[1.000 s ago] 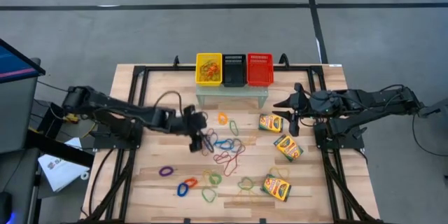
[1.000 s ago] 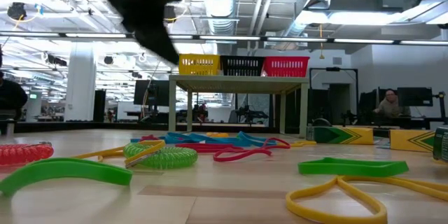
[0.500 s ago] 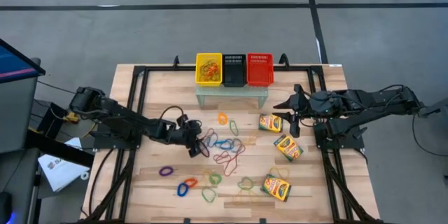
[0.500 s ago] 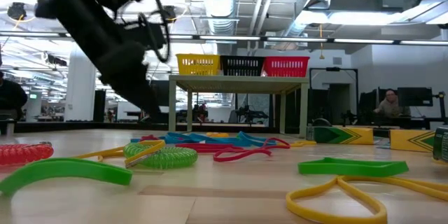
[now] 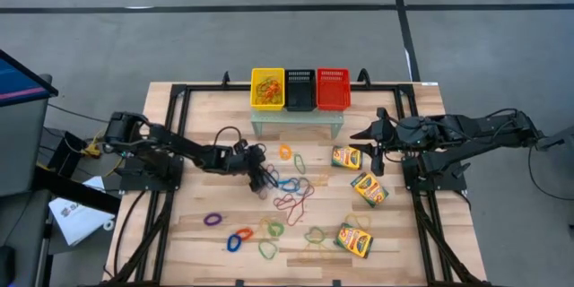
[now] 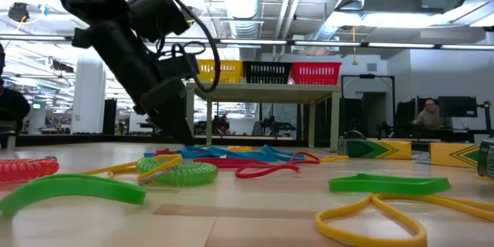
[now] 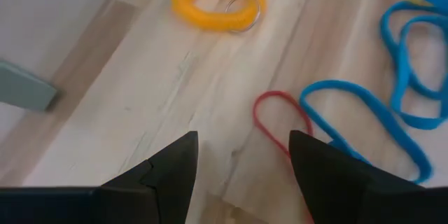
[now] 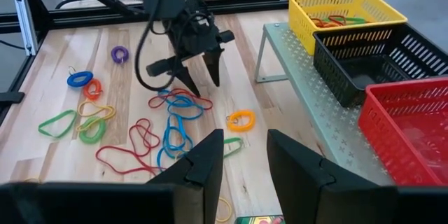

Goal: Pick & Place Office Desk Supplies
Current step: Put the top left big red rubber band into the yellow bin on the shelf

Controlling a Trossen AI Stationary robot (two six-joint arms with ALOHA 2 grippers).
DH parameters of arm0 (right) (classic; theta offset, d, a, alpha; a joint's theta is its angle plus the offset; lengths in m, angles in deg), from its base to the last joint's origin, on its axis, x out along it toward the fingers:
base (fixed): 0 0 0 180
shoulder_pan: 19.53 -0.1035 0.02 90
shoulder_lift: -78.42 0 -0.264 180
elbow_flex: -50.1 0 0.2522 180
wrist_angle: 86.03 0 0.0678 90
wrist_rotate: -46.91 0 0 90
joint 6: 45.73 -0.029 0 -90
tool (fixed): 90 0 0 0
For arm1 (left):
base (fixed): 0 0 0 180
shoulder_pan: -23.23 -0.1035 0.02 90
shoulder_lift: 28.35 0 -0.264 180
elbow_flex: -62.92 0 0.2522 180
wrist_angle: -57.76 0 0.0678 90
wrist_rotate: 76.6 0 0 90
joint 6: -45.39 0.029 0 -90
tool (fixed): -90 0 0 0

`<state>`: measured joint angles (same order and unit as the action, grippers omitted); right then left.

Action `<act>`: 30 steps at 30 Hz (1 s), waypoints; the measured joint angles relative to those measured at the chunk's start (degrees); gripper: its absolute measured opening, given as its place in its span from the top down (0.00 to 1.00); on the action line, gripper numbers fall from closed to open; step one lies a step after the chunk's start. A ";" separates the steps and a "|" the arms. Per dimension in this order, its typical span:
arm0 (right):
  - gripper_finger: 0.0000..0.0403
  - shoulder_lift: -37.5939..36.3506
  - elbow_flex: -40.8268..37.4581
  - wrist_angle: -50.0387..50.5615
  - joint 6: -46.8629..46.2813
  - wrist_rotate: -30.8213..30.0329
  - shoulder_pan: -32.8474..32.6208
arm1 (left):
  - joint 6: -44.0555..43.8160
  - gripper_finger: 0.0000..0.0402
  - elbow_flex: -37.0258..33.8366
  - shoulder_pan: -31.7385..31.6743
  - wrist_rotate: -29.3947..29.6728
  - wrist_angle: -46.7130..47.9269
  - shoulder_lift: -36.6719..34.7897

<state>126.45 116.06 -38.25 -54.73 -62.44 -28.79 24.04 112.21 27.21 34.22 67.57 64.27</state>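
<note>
Many rubber bands (image 5: 289,190) lie loose on the wooden table: blue and red loops at the middle, an orange coil (image 7: 213,1), and purple, green and yellow ones toward the near edge. My left gripper (image 5: 260,176) is open, low over the left side of the pile; its fingers straddle bare wood beside a red loop (image 7: 278,120) and a blue loop (image 7: 364,127). Three crayon boxes (image 5: 346,158) (image 5: 369,188) (image 5: 355,240) lie flat on the right. My right gripper (image 5: 372,140) is open and hovers by the far box.
Yellow (image 5: 267,88), black (image 5: 300,89) and red (image 5: 333,89) mesh baskets stand on a small grey shelf (image 5: 298,123) at the far edge; the yellow one holds bands. Black frame rails run along both table sides. People sit in the room beyond.
My left arm has swung down from high over the table until its open gripper hangs just above the left side of the rubber-band pile, its fingers pointing down and toward the right. The bands and boxes have stayed put.
</note>
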 joint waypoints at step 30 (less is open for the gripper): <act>0.73 0.02 0.00 0.26 0.42 -0.15 0.00 | -0.73 1.00 2.93 0.90 -0.57 -0.19 -5.29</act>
<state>126.47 116.06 -37.99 -54.31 -62.60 -28.79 23.31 115.14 28.11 33.65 67.38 58.98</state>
